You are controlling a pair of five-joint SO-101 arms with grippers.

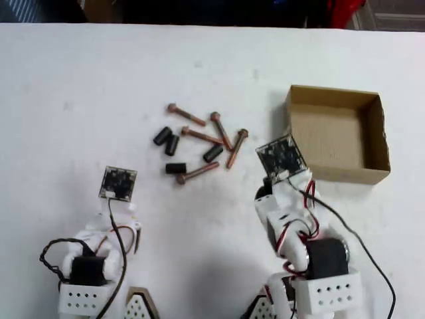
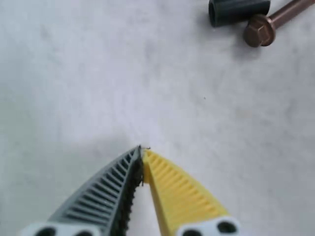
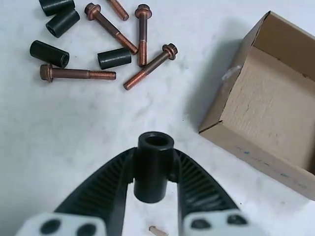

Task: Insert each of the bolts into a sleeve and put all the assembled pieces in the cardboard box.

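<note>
- Step in hand, as judged: the first pairing of a bolt with a sleeve, and nothing is assembled yet.
- One held sleeve (image 3: 155, 169) is gripped between the fingers of the right gripper (image 3: 155, 157), with its open bore turned up toward the wrist camera. It appears to be held clear of the table (image 1: 66, 66).
- The fingers of the left gripper (image 2: 141, 151) are closed on nothing, with their tips pressed together above bare table.
- Five bolts (image 1: 201, 135) and four loose sleeves (image 1: 212, 153) are scattered on the table ahead of both arms, and no bolt is seated in a sleeve.
- The nearest bolt (image 2: 258, 30) is seen with its head just beside the near sleeve (image 2: 238, 11), not far from the left gripper.
- The cardboard box (image 1: 339, 174) stands close to the right arm, with its opening upward.
- Next move, as judged: the left fingers need to be opened and a bolt taken near its head. Its threaded end then has to be lined up closely with the held bore and pushed in, since a tilted approach could catch on the rim.
</note>
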